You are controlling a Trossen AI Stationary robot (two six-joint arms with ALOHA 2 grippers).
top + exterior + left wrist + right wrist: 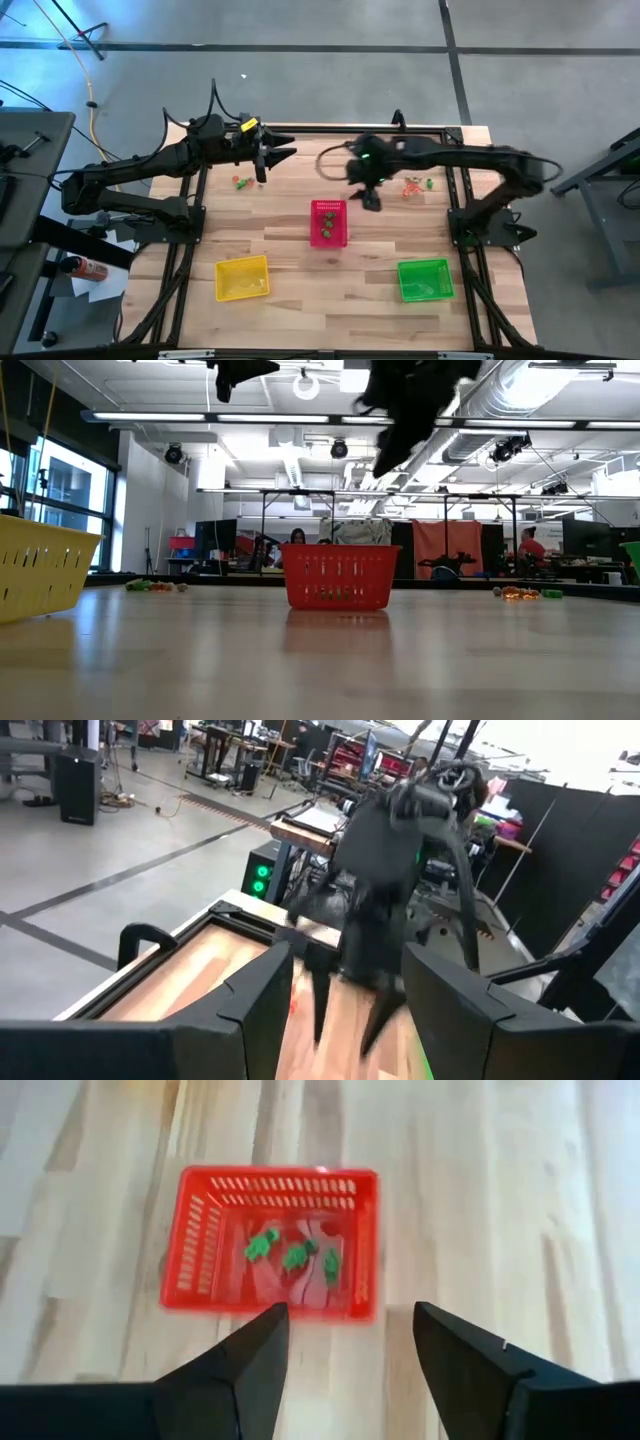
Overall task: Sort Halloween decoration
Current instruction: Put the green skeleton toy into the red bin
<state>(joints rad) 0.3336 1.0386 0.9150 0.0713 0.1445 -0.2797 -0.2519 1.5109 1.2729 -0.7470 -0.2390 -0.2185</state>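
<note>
Right gripper (368, 196) hangs above the surface just upper right of the red basket (329, 222) in the high view, center frame. Jaws about half open, nothing between them. Its wrist view looks past both dark fingers (240, 1365) straight down at the red basket (270, 1245), w/ three green trinkets (293, 1256) lying inside on the mesh floor, near the basket's middle.

Left gripper (262, 170) sits upper left of center in the high view, off the surface, jaws parted and holding nothing. Its wrist cam looks across at the other arm, which is blurred.

More Halloween decoration loose on the surface: a small cluster of orange and green bits (241, 182) left of center, just beside the left gripper, and another orange-green cluster (416, 185) right of center, near the right arm. Low view shows the same, one pile (152, 586) far left and one pile (520, 592) far right, red basket (338, 577) between them.

Yellow basket (242, 278) lower left, green basket (426, 279) lower right, both well apart from the red one. Can't tell what's inside those two.
</note>
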